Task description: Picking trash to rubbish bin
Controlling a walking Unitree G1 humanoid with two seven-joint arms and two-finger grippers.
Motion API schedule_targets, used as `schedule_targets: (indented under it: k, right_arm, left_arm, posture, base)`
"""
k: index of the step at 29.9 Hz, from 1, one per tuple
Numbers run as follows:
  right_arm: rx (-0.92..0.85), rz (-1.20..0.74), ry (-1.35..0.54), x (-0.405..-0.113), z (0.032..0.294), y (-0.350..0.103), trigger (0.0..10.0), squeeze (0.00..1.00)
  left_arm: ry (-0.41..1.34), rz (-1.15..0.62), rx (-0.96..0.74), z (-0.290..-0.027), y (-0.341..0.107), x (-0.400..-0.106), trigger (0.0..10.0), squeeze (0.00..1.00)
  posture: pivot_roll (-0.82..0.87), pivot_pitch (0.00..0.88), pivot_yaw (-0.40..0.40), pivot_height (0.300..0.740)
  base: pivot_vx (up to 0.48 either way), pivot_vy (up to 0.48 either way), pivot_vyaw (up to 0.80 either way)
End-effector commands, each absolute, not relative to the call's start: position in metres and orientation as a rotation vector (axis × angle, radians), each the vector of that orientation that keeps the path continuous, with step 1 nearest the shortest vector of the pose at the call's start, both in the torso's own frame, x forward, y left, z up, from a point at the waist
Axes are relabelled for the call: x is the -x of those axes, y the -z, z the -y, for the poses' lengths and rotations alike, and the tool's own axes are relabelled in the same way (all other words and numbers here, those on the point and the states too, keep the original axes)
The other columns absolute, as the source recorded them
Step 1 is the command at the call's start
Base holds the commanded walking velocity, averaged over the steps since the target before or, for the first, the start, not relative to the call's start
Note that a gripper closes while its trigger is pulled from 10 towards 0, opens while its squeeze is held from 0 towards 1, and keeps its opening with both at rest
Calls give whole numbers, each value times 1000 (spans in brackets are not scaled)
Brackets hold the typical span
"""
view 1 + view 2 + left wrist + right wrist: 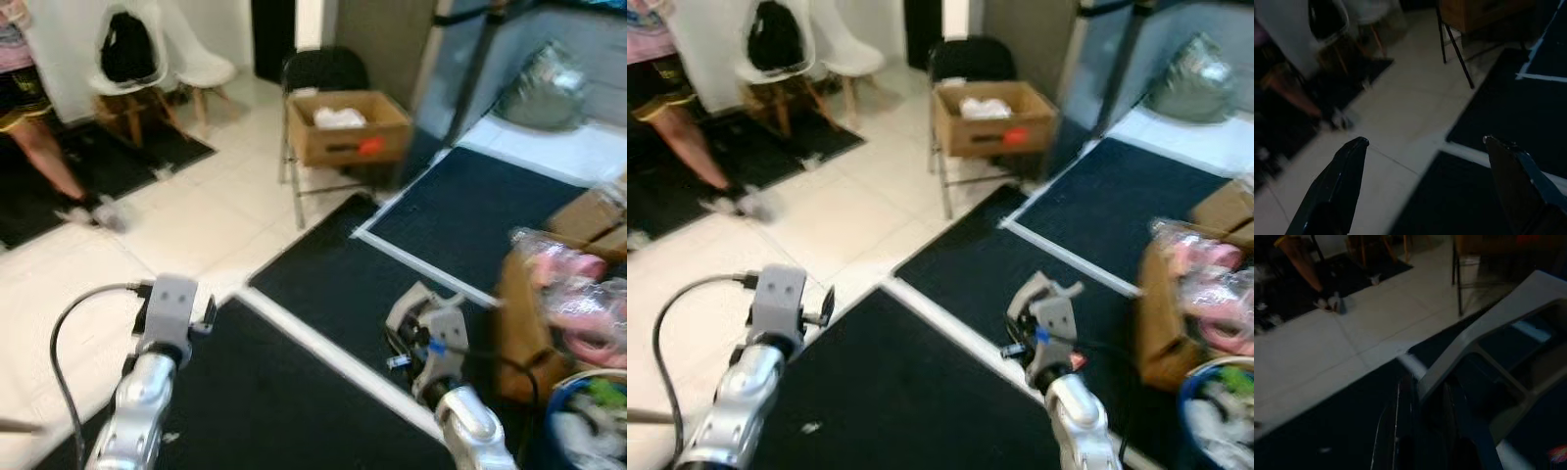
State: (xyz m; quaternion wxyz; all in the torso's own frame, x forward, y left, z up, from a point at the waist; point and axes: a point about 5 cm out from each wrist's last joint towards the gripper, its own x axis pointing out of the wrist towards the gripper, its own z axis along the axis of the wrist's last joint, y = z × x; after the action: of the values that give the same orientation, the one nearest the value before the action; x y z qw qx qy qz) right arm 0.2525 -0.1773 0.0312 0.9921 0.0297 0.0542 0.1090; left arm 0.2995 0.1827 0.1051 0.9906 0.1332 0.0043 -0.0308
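The left gripper [1425, 142] hangs over the near left of the scene, above the edge where a dark mat [294, 392] meets the white tiled floor [196, 225]; its wrist view shows its jaws spread wide with nothing between them, a fact the head views hide behind the grey wrist block. The right gripper [1043, 294] sits lower right over the dark mat, and it holds a pale grey plastic frame [1488, 347]; the right wrist view shows the black fingers [1400, 431] pressed together on the near edge of that frame, while the head views show the same piece only as a small grey shape at the arm's tip. At the near right corner stands a blue rubbish bin [563, 411] with scraps inside, and just behind it a brown cardboard box [524, 323] stuffed with pink and clear plastic. Farther off, in the middle, an open cardboard box [348, 132] with white paper in it rests on a black folding chair [323, 69]. On the far left are white chairs [201, 59], one carrying a black bag [127, 49], and a person's legs [44, 147] stand on a dark rug [59, 186].
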Motion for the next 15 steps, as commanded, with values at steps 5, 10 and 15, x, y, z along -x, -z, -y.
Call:
schedule_targets:
  k: [5,10,15]
  right_arm:
    - [-77,-53,-131,-248,182,-34,10000,0]
    - [-81,-42,-114,-247,182,-36,10000,0]
    - [-103,-47,-129,-249,184,-38,10000,0]
  left_arm:
    - [106,-75,-265,-179,-94,-306,10000,0]
    - [108,-84,-257,-179,-94,-309,10000,0]
    - [-2,-20,-202,-191,-101,-307,10000,0]
  posture:
    - [-12,48,195,740]
    - [-14,52,188,740]
    - [6,63,132,740]
  base:
    - [0,0,0]
    - [0,0,0]
    - [0,0,0]
